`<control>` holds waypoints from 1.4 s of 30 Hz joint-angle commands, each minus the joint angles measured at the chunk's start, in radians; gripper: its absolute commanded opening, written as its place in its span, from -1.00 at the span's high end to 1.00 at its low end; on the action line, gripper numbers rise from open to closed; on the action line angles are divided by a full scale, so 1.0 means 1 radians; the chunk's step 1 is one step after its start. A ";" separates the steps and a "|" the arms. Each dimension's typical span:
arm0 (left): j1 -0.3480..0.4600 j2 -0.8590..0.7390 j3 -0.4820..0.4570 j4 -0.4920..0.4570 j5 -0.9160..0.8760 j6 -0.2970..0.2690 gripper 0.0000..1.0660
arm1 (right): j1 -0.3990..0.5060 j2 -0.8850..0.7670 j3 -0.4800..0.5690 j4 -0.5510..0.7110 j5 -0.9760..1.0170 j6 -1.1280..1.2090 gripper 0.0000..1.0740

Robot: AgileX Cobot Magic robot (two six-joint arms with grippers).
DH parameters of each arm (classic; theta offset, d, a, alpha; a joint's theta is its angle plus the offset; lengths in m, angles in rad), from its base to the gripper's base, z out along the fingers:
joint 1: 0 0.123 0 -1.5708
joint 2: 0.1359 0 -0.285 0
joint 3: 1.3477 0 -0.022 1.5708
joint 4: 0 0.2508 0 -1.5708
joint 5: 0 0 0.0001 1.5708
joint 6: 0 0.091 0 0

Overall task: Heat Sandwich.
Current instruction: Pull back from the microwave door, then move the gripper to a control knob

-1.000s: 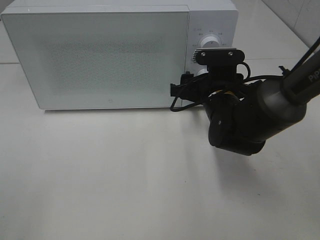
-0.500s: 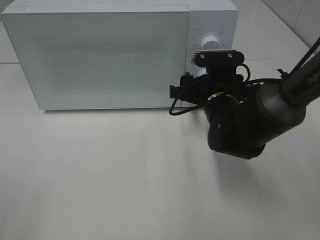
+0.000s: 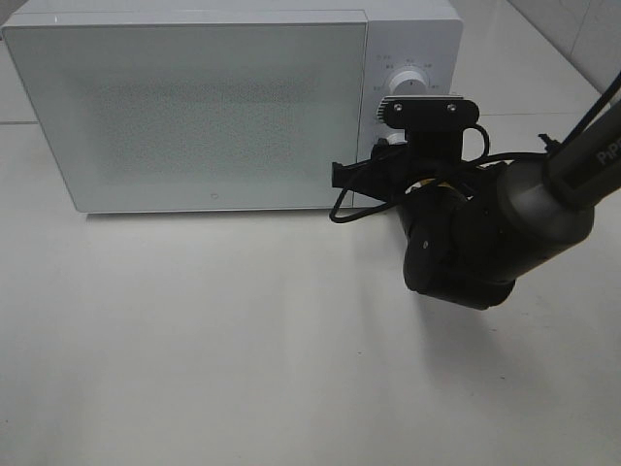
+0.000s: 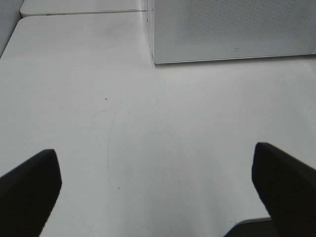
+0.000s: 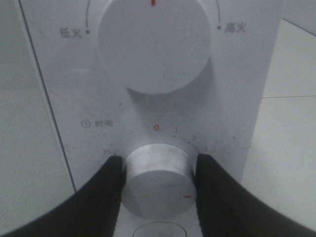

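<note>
The sandwich is out of view. The white microwave [image 3: 194, 107] stands at the back of the table with its door shut. My right gripper [image 5: 158, 190] is at the control panel, its two black fingers [image 5: 106, 192] pressed against both sides of the lower timer knob [image 5: 157, 170]. That knob's red mark points down and to the right. The larger power knob [image 5: 154, 44] sits above it. In the exterior high view the right arm's wrist [image 3: 456, 243] hides the timer knob. My left gripper [image 4: 158, 197] hangs open over bare table with nothing between its fingers.
The microwave's front corner [image 4: 154, 59] lies ahead of the left gripper. The white tabletop [image 3: 194, 340] spreads in front of the microwave. A tiled wall [image 3: 582, 29] rises at the back right.
The right gripper's fingers have come together onto the timer knob, and the wrist has edged slightly toward the panel. The left gripper has not moved.
</note>
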 commanded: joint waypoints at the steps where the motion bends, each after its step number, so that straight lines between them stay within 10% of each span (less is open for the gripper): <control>1: 0.003 -0.023 0.003 -0.001 -0.012 0.000 -0.83 | 0.000 0.000 -0.002 -0.018 -0.023 0.006 0.88; 19: 0.003 -0.023 0.003 -0.001 -0.012 0.000 -0.83 | 0.000 0.000 -0.002 -0.021 -0.072 0.065 0.98; 42: 0.003 -0.023 0.003 -0.001 -0.012 0.000 -0.83 | 0.000 0.000 -0.002 -0.053 -0.132 0.828 0.97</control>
